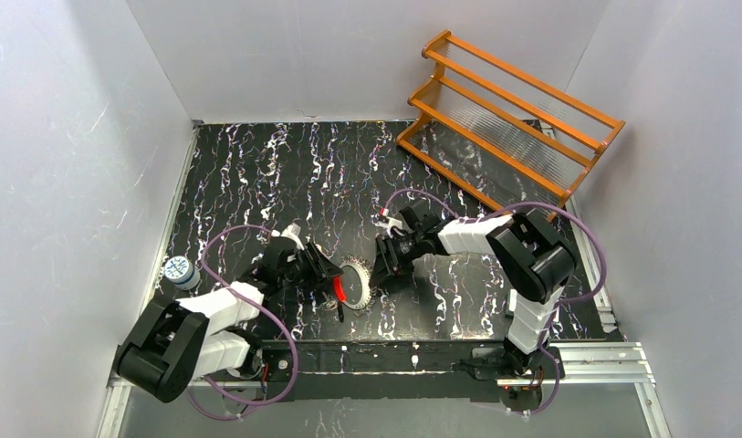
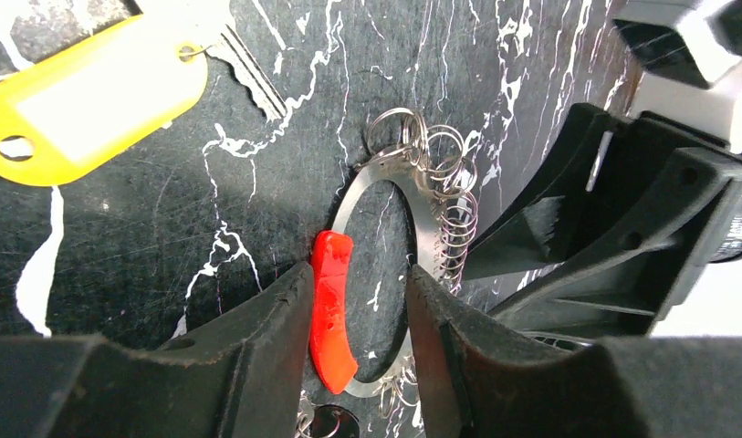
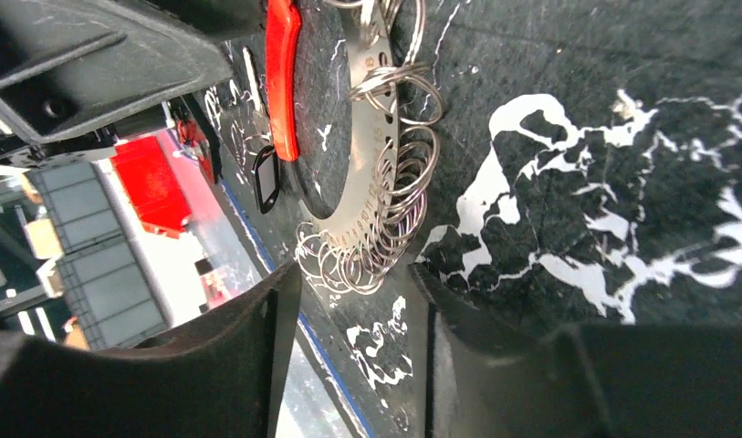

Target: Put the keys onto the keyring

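Left arm [image 1: 216, 306] stretched forward and inward, held low; left gripper [image 1: 329, 272] pointing toward centre, fingers [image 2: 276, 338] partly apart; right arm [image 1: 522, 251] elbow raised, forearm angled back inward; right gripper [image 1: 383, 265] pointing at the left one, fingers [image 3: 257, 338] partly apart; tips near, not touching.

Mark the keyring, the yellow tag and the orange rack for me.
keyring [image 2: 331, 310], left wrist view, on its red section.
yellow tag [image 2: 93, 100], left wrist view, middle of its flat face.
orange rack [image 1: 531, 78], top external view, on its top rail.
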Tool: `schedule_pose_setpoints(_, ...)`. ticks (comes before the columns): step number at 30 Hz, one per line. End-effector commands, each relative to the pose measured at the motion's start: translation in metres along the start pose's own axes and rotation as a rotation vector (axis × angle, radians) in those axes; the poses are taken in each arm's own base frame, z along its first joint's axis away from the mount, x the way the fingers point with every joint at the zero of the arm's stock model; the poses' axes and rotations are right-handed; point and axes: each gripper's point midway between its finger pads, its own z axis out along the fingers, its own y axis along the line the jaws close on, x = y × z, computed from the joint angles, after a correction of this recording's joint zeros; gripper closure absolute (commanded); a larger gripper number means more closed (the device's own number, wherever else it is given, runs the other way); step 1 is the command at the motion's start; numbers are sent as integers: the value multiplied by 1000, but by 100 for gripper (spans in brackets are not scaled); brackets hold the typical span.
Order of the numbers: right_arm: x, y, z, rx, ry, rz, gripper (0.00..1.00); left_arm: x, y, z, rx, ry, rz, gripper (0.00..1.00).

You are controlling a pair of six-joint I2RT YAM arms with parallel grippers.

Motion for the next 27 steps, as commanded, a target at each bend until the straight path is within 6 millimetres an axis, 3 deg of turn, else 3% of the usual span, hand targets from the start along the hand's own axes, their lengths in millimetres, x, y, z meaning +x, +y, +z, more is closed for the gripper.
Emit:
schedule_pose_setpoints(1, -14, 8, -17, 44, -91, -41, 44, 2, 12, -2, -64, 21, 54, 59)
schedule_pose_setpoints(10, -11, 7, -30, 112, -101, -115, 41, -18, 3, -27, -159, 25, 255, 57)
schedule_pose_setpoints(15, -4, 2, -28, 168, -82, -165, 42, -7, -10, -25, -75, 73, 211, 57)
schedule_pose_setpoints(21, 2, 10, -25, 206, -71, -270, 43, -2, -23, -24, 16, 67, 169, 57)
schedule_pose_setpoints(27, -12, 14, -27, 228, -105, -284, 43, 2, -22, -24, 44, 52, 101, 57)
